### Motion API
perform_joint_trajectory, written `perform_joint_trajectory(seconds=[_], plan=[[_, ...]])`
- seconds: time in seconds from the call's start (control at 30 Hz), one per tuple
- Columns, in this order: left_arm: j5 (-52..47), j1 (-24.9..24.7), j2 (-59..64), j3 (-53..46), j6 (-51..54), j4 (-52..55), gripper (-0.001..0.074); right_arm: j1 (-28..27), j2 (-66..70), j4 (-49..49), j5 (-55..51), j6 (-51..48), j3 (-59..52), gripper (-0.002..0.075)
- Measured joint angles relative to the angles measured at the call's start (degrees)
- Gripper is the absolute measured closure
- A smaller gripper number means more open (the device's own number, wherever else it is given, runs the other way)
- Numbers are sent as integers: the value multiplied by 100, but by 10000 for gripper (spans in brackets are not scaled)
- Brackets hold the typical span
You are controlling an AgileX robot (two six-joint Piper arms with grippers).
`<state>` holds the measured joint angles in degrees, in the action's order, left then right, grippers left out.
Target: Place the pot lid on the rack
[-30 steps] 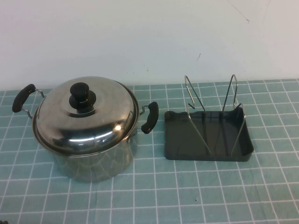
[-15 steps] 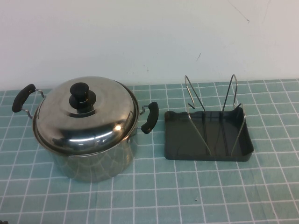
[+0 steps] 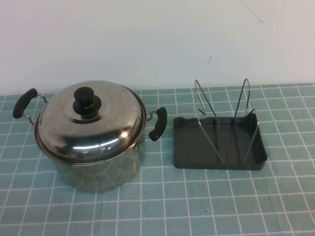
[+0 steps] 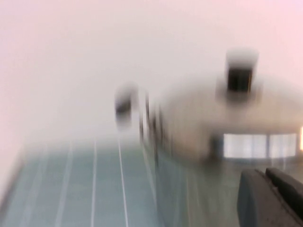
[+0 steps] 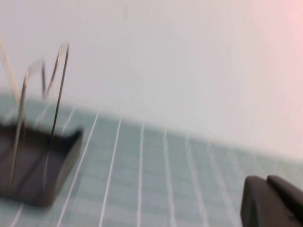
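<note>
The shiny domed pot lid (image 3: 101,132) with its black knob (image 3: 85,99) sits closed on the steel pot (image 3: 101,172) at the left of the table. The dark grey rack (image 3: 221,163) with two tall wire loops (image 3: 202,101) stands just right of the pot. Neither gripper shows in the high view. In the left wrist view my left gripper (image 4: 266,173) is shut and empty, low beside the blurred pot, with the lid's knob (image 4: 240,78) ahead of it. In the right wrist view my right gripper (image 5: 266,178) is shut and empty, apart from the rack (image 5: 40,165).
The pot has two black side handles (image 3: 158,123), one close to the rack's left wall. A white wall (image 3: 157,39) runs behind the green gridded mat (image 3: 197,206). Open mat lies in front of the pot and rack.
A small dark tip at the bottom left corner of the high view no longer shows. The pot, lid and rack have not moved.
</note>
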<state>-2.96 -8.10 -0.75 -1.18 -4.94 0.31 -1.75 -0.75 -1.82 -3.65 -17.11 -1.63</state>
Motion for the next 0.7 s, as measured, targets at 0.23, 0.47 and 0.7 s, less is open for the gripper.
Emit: perform_joint_trajectory(seconds=[0.23, 0.47, 0.7], plan=[[2379, 0, 0, 0, 0, 172, 738, 0, 0, 0, 2570, 223, 0, 727], [3788, 0, 0, 0, -11, 175, 738, 0, 0, -221, 4458, 381, 0, 727], [3214, 0, -9, 0, -189, 175, 738, 0, 0, -316, 4009, 403, 97, 727]])
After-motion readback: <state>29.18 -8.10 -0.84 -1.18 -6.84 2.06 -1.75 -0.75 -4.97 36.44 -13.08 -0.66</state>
